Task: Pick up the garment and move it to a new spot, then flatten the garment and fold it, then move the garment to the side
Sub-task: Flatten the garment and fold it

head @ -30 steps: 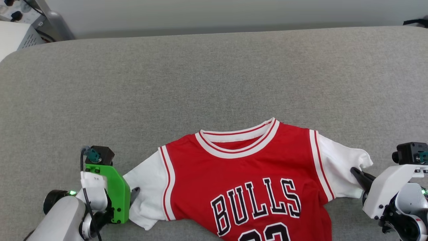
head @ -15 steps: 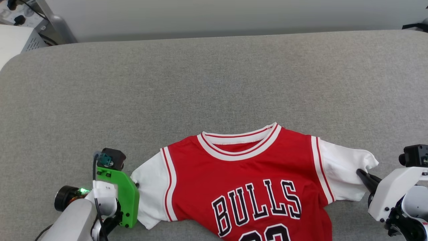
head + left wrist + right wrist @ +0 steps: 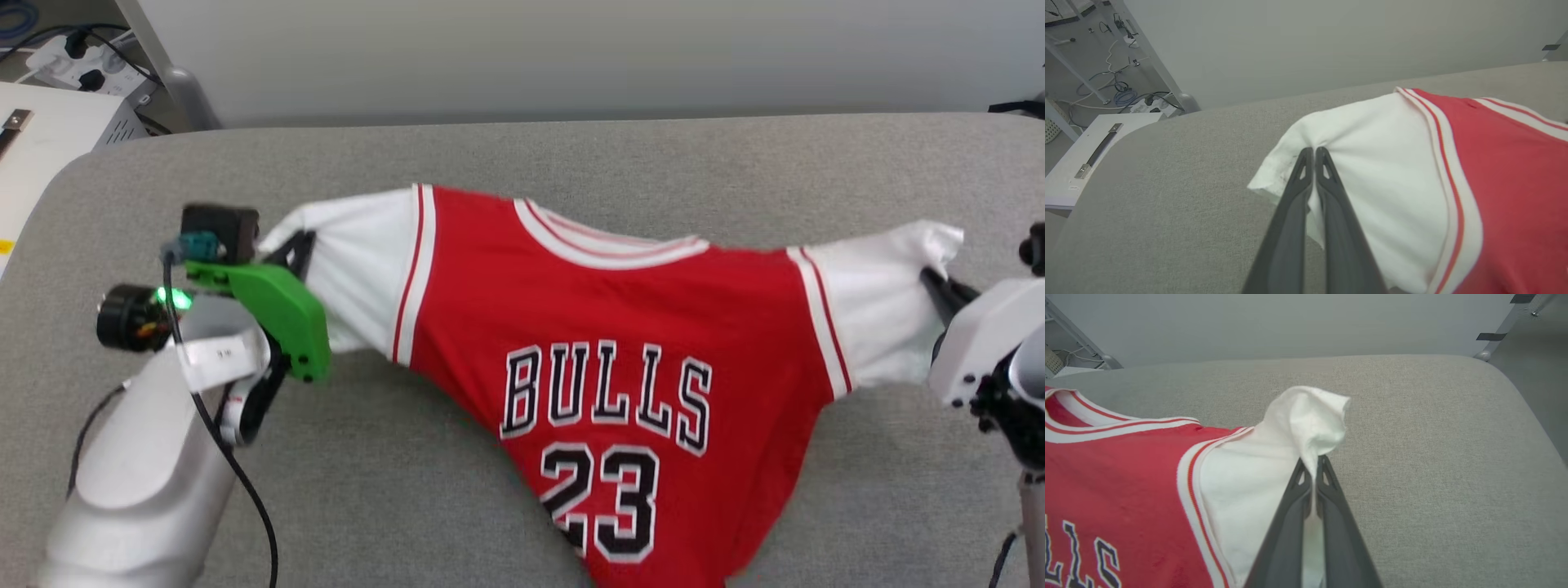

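The garment (image 3: pixel 620 327), a red jersey with white sleeves, "BULLS" lettering and a black "23", hangs stretched above the grey table between both arms, its lower part drooping toward the near edge. My left gripper (image 3: pixel 300 245) is shut on the garment's white right sleeve (image 3: pixel 1355 171), the two dark fingers (image 3: pixel 1294 212) pinching its cloth. My right gripper (image 3: pixel 931 279) is shut on the other white sleeve (image 3: pixel 1290 445), which bunches up over the fingertips.
The grey padded table (image 3: pixel 522 155) runs wide to both sides and to the back. A white cabinet (image 3: pixel 41 139) with cables and a power strip stands off the table's far left corner. A pale wall rises behind.
Both grippers have lifted the garment by its sleeves off the table and carried it away from me. The head camera has also shifted, showing more of the far left corner.
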You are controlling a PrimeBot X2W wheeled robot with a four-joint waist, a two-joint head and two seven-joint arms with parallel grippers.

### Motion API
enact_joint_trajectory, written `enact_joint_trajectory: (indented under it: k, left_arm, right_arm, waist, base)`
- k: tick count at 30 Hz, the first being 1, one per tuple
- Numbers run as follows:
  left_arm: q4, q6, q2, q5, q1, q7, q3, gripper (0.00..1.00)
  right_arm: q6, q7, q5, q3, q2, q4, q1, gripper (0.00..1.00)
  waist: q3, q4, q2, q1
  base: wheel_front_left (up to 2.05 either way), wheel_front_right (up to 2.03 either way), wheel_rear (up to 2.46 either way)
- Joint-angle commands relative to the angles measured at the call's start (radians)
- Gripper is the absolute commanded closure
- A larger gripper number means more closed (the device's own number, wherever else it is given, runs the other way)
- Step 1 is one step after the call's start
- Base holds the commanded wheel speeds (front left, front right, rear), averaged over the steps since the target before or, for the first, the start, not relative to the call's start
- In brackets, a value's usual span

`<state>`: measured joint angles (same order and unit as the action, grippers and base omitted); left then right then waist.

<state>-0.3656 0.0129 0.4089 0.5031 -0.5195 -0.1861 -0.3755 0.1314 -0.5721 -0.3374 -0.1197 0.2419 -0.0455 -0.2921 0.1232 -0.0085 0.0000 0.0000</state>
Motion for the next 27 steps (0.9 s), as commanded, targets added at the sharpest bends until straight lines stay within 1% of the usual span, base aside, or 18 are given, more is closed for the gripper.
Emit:
enact_joint_trajectory:
  k: [1, 4, 8, 9, 13, 18, 22, 27]
  left_arm:
    - [-0.022, 0.000, -0.004, -0.010, -0.067, 0.018, 0.013, 1.00]
    - [-0.086, -0.021, -0.014, -0.007, -0.172, 0.048, 0.026, 1.00]
    - [-0.184, -0.046, -0.022, -0.029, -0.340, 0.097, 0.028, 1.00]
    - [-0.209, -0.058, -0.031, -0.030, -0.391, 0.113, 0.027, 1.00]
    - [-0.293, -0.068, -0.059, -0.036, -0.568, 0.168, 0.038, 1.00]
    - [-0.398, -0.067, -0.048, -0.064, -0.773, 0.248, 0.053, 1.00]
    - [-0.476, -0.070, -0.023, -0.090, -0.917, 0.313, 0.057, 1.00]
    - [-0.536, -0.082, 0.001, -0.125, -1.047, 0.373, 0.039, 1.00]
  right_arm:
    - [-0.001, 0.023, 0.012, 0.004, 0.016, -0.024, -0.065, 1.00]
    - [-0.001, 0.065, 0.034, 0.021, 0.033, -0.092, -0.187, 1.00]
    - [-0.001, 0.134, 0.064, 0.034, 0.051, -0.191, -0.368, 1.00]
    - [-0.001, 0.152, 0.080, 0.037, 0.060, -0.216, -0.417, 1.00]
    - [-0.001, 0.214, 0.116, 0.042, 0.067, -0.310, -0.602, 1.00]
    - [-0.001, 0.305, 0.174, 0.053, 0.068, -0.423, -0.835, 1.00]
    - [-0.001, 0.385, 0.215, 0.062, 0.065, -0.521, -1.013, 1.00]
    - [-0.001, 0.458, 0.238, 0.075, 0.057, -0.625, -1.183, 1.00]
  waist:
    - [0.020, -0.009, 0.0000, 0.0000]
    - [0.042, -0.019, 0.0000, 0.0000]
    - [0.093, -0.024, 0.0000, 0.0000]
    - [0.110, -0.022, 0.0000, 0.0000]
    - [0.170, -0.020, 0.0000, 0.0000]
    - [0.239, -0.030, 0.0000, 0.0000]
    - [0.280, -0.040, 0.0000, 0.0000]
    - [0.337, -0.051, 0.0000, 0.0000]
  base:
    - [0.00, 0.00, 0.00]
    - [0.00, 0.00, 0.00]
    - [0.00, 0.00, 0.00]
    - [0.00, 0.00, 0.00]
    - [0.00, 0.00, 0.00]
    - [0.00, 0.00, 0.00]
    - [0.00, 0.00, 0.00]
    - [0.00, 0.00, 0.00]
